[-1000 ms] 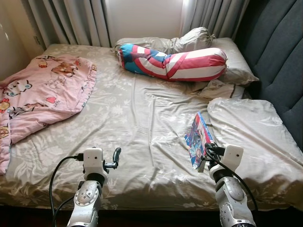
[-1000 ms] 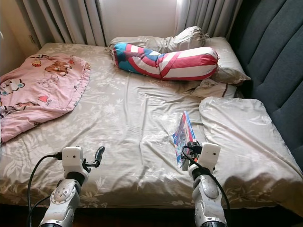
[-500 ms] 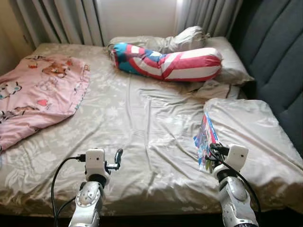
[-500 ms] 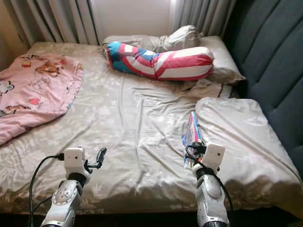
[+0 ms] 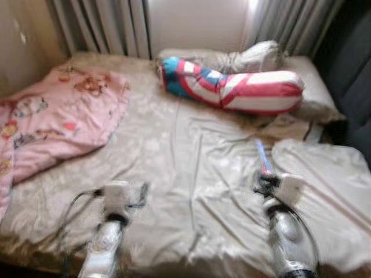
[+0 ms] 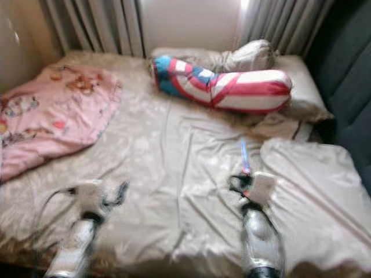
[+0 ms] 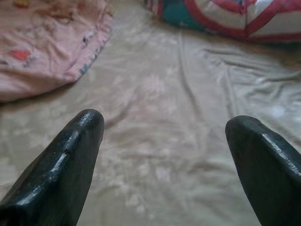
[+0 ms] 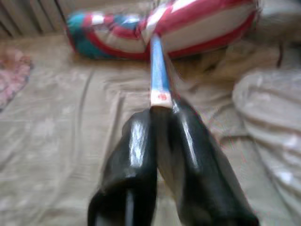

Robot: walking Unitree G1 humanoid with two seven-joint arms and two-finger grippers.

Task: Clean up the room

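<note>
**Robot Held a Thin Book Over the Bed**

The head pictures were blurry. A big bed (image 5: pixel 191 174) with a wrinkly tan sheet took up most of the frame. A pink blanket (image 5: pixel 52 124) with cartoon pictures lay at the left of the frame. A long red, white and blue pillow (image 5: pixel 237 90) lay at the top, in front of grey curtains (image 5: pixel 104 26). A pale pillow (image 5: pixel 330 179) sat at the lower right.

The right gripper (image 8: pixel 162 110) was at the lower right of the head views, over the sheet. Its two black fingers (image 8: pixel 134 155) were pressed together on a thin blue book (image 8: pixel 157 70). The book stood up on its edge, and it pointed toward the striped pillow.

The left gripper (image 7: pixel 164 127) was at the lower left of the head views, over bare sheet. Its fingers (image 7: pixel 70 160) were spread wide apart, with nothing between them.
</note>
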